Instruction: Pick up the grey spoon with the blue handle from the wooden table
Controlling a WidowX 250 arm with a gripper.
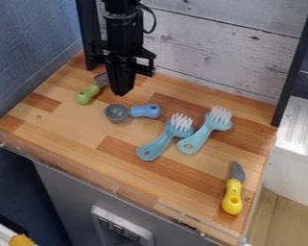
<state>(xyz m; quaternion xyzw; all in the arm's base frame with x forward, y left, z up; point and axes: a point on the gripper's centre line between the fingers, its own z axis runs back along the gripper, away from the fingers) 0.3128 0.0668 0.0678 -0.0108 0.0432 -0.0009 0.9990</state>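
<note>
The tool [122, 92] hangs pointing down over the back left part of the wooden counter [134, 170], between the green-handled utensil [88, 95] and the blue-handled scoop [116, 113]. It is clenched; I cannot tell whether it touches anything.

The utensil lies near the back left corner, green handle towards the front, its grey metal head slanting back beside the tool. That leaves the handle exposed, probably the easier part to grasp. The scoop lies just in front of the tool, its round grey cup open upwards and its handle towards the right edge; the broad cup probably helps keep it from rolling.

Near the middle, the blue brush [157, 145] and the lighter blue brush [197, 138] lie slantwise, almost parallel, with white bristles up and towards the back edge. They seem to rest on their flat backs, which should keep them steady. The yellow-handled knife [233, 194] lies along the right edge, towards the front right corner, blade pointing back and handle forward.
</note>
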